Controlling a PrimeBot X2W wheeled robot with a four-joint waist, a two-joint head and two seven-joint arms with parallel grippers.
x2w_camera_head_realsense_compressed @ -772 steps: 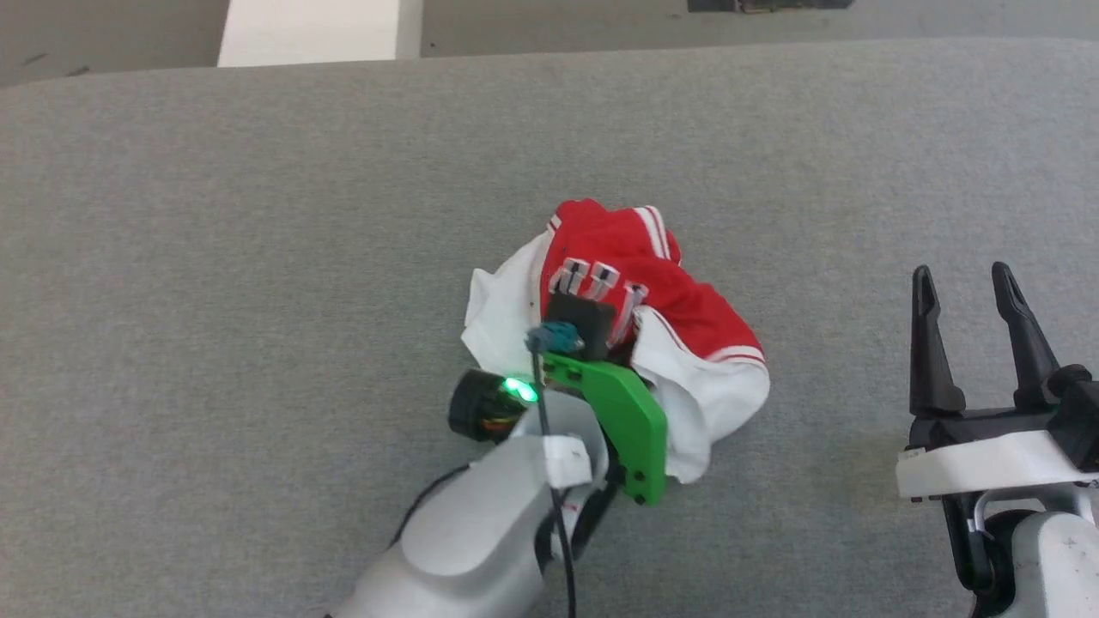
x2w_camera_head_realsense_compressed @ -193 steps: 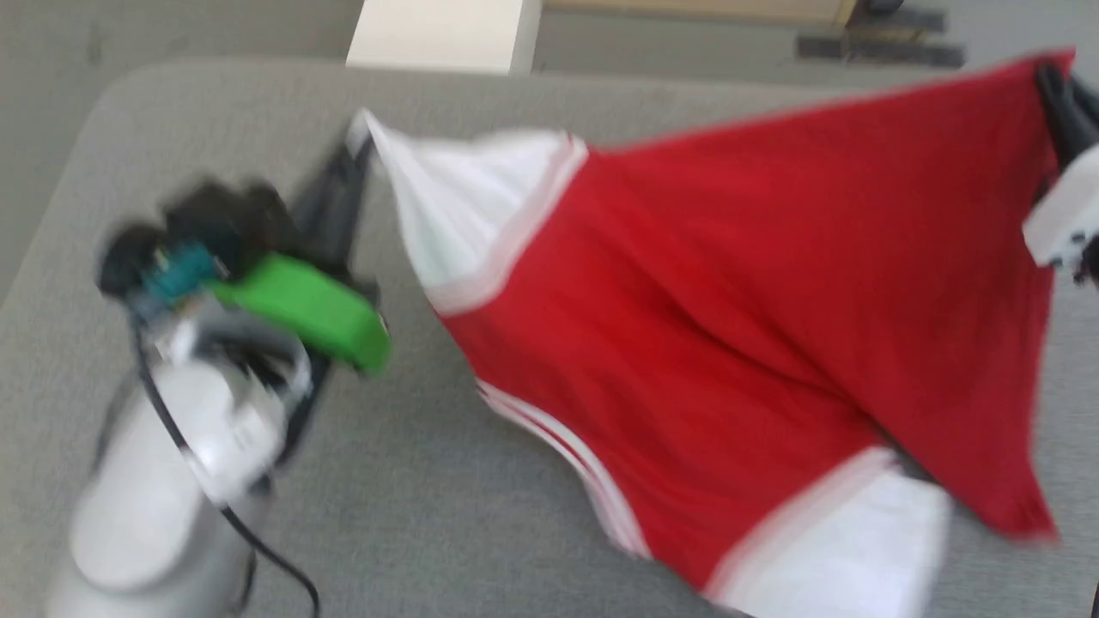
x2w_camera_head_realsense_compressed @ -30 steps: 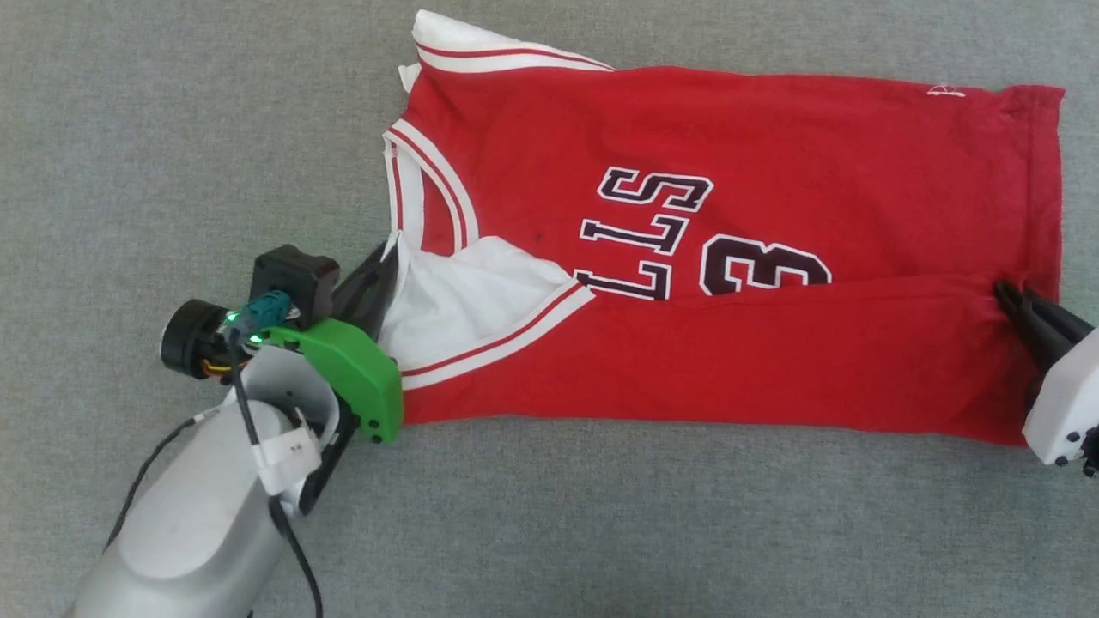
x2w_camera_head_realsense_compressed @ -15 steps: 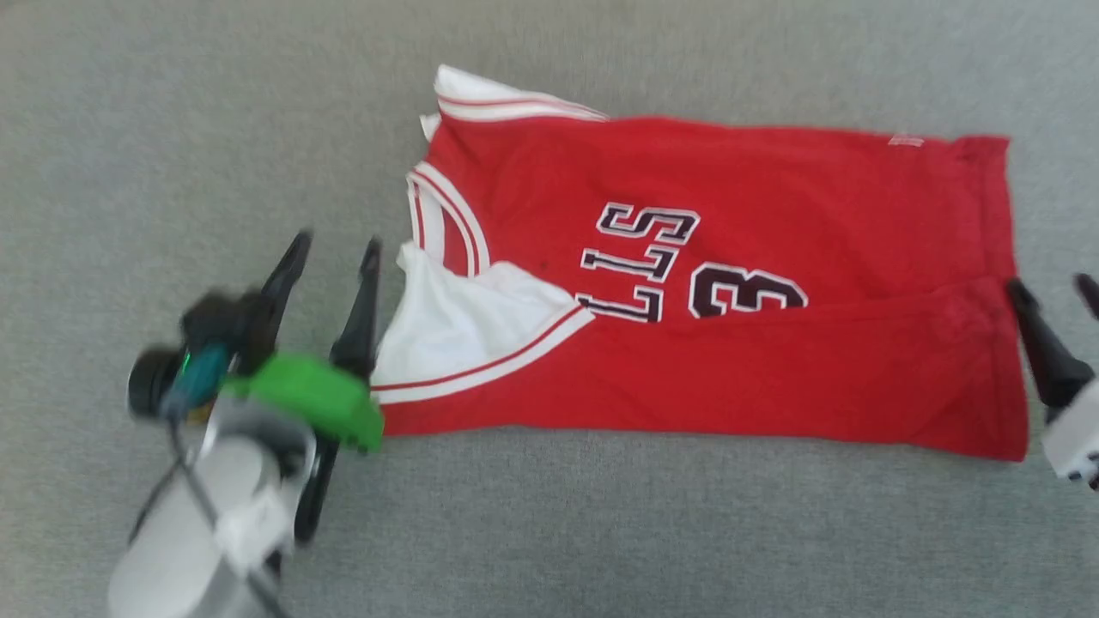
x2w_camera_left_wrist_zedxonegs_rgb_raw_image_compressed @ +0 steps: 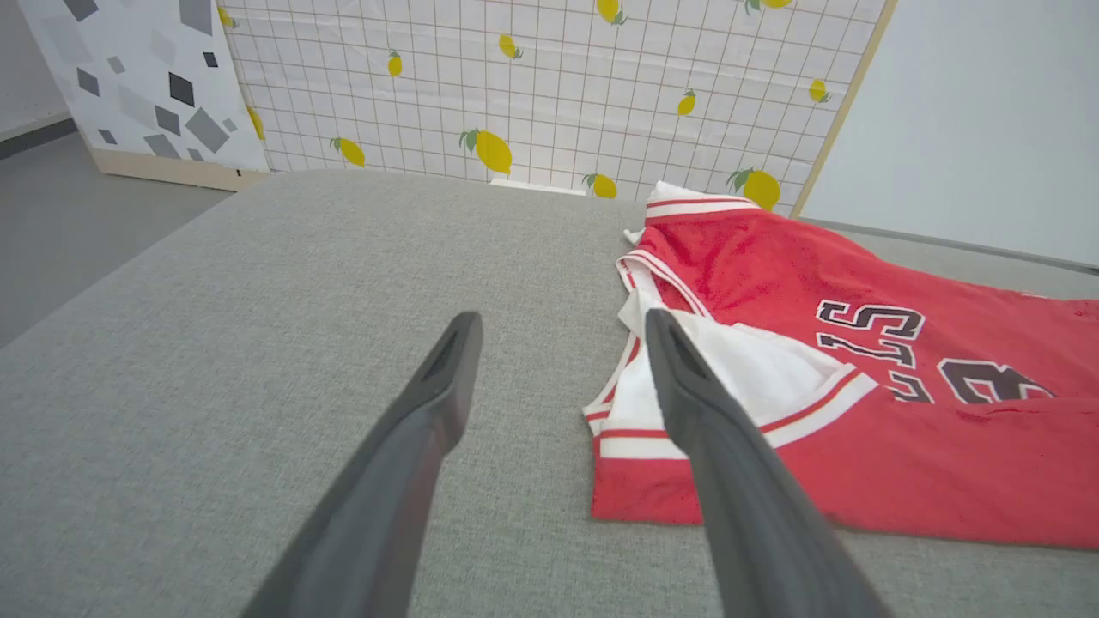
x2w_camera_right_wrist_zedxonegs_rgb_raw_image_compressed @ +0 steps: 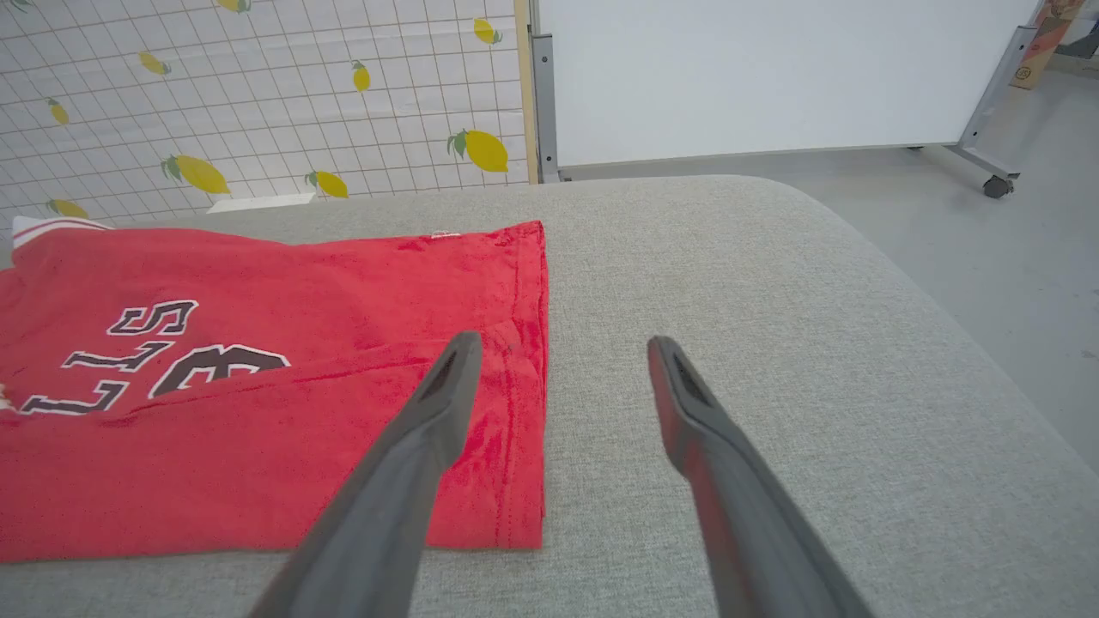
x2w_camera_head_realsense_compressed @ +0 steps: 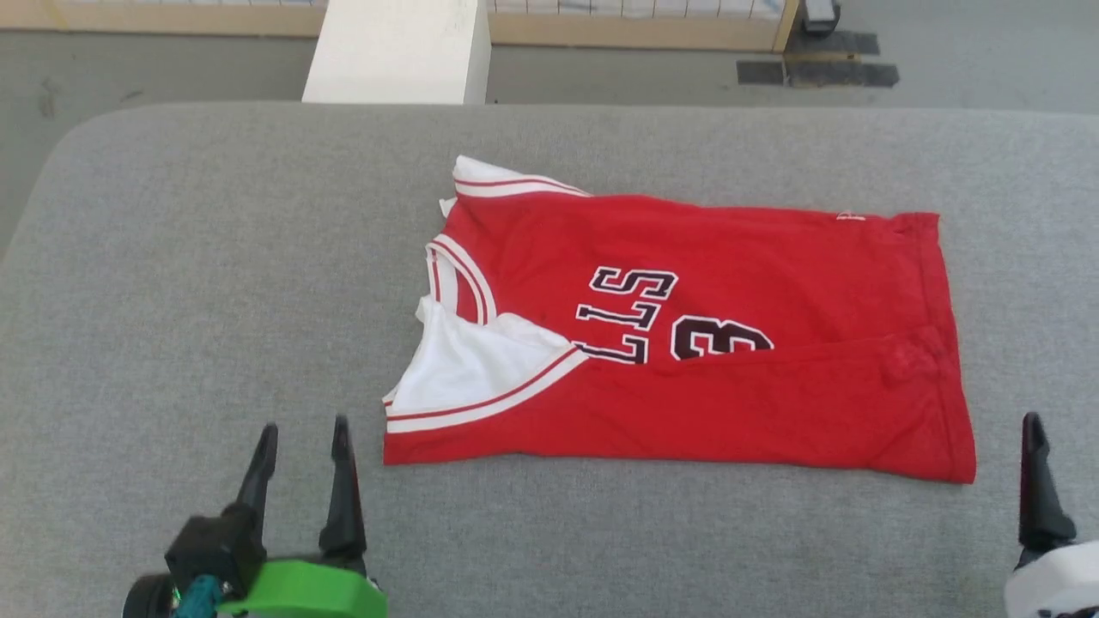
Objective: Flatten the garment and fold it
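While both tools hang empty near the 6 o'clock edge of the head view, the garment (x2w_camera_head_realsense_compressed: 687, 412) lies spread on the grey tabletop (x2w_camera_head_realsense_compressed: 215, 257), between them and a little beyond. The left tool (x2w_camera_head_realsense_compressed: 305, 425), at 7 o'clock, has its two long, dark, tapered fingers well spread, pinching nothing and touching no cloth; the garment's nearest corner lies just off toward its 2 o'clock. The right tool (x2w_camera_right_wrist_zedxonegs_rgb_raw_image_compressed: 563, 339) is likewise spread wide and empty; in the head view one of its fingers (x2w_camera_head_realsense_compressed: 1035, 481) stands at 4 o'clock, apart from the hem corner. Neither tool's tips rest on the tabletop. The garment is soft red cloth, a long rough rectangle with its neck toward 9 o'clock and its stitched hem (x2w_camera_head_realsense_compressed: 934, 283) toward 3 o'clock. Its near long side is folded up over the body, and the fold's edge hides the lower part of the black, white-outlined letters (x2w_camera_head_realsense_compressed: 627, 313) and "3" (x2w_camera_head_realsense_compressed: 721, 339). A white sleeve (x2w_camera_head_realsense_compressed: 468, 365) with red-and-white striped trim lies on top at the 9 o'clock end, slightly rumpled; a second sleeve (x2w_camera_head_realsense_compressed: 485, 172) peeks out at 11 o'clock. The tabletop is a woven, padded-looking fabric with rounded corners. Beyond it at 12 o'clock stand a white block (x2w_camera_head_realsense_compressed: 399, 51) and, in the left wrist view, a grid panel (x2w_camera_left_wrist_zedxonegs_rgb_raw_image_compressed: 532, 86) printed with lemons.
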